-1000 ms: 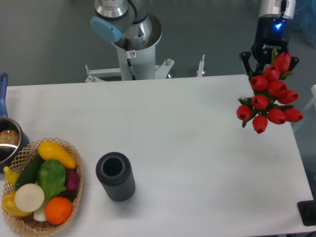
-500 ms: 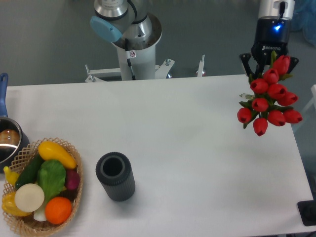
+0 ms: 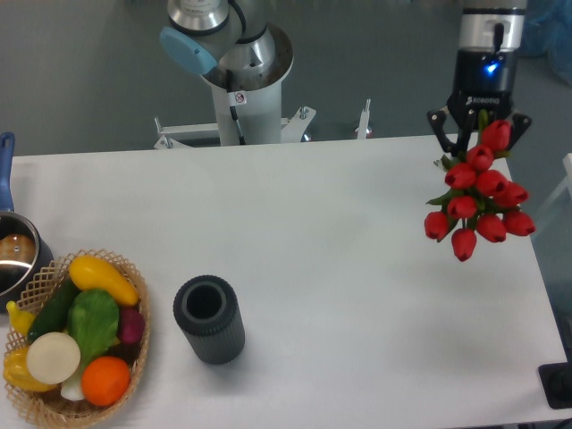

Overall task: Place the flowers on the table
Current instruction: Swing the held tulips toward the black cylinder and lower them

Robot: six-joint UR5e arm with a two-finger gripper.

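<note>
Red tulips up in the air: the flowers (image 3: pixel 478 198), a tight bunch of closed red buds with bits of green leaf, hang at about three o'clock over the table (image 3: pixel 357 268), their stems hidden, buds spilling toward six o'clock. The table is a big white top with rounded corners, and the bunch sits above its right edge.
</note>
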